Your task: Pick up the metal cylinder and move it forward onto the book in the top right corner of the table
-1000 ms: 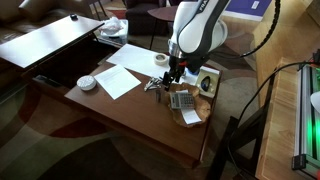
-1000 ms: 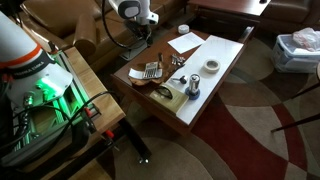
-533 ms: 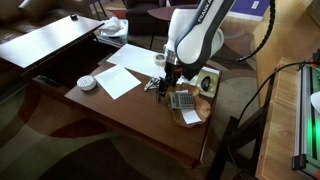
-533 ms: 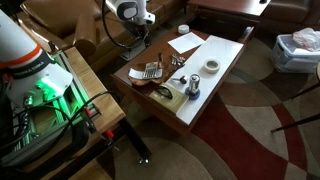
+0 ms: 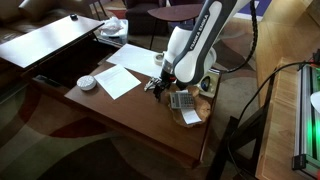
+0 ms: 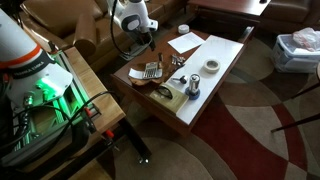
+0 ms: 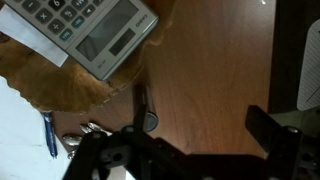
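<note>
I've got the tool (image 7: 195, 128) spread wide open with nothing in it, hanging over the surface (image 7: 210, 70) right by the calculator (image 7: 90, 35). The metal cylinder (image 6: 192, 88) stands upright near the tape roll (image 6: 212, 66), apart from the tool.

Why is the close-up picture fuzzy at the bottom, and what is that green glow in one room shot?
Wrist view: the jaws are dark and out of focus at the bottom edge, while the calculator and wooden table look sharper. In an exterior view: the green glow is lit equipment beside the table. Both exterior views: soft, unevenly lit.
</note>
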Available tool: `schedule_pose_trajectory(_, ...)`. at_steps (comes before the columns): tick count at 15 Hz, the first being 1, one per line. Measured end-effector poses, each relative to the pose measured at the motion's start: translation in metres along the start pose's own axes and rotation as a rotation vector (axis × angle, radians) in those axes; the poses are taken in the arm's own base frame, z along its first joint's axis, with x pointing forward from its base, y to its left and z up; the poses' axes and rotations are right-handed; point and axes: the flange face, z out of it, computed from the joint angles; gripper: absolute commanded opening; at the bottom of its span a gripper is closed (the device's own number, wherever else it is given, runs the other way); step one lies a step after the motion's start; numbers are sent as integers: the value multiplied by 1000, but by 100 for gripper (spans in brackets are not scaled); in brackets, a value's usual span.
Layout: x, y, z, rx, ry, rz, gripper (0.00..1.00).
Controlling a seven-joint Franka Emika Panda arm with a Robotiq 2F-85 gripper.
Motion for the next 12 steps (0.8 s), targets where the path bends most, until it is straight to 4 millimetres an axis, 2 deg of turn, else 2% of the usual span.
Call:
schedule_pose_trajectory(2, -1, 7, 14, 8, -11, 30, 100)
schedule_pose_trajectory(4, 1, 12, 19, 15, -12, 45, 100)
schedule_pose_trajectory(12, 11, 10, 15, 19, 48, 54, 100)
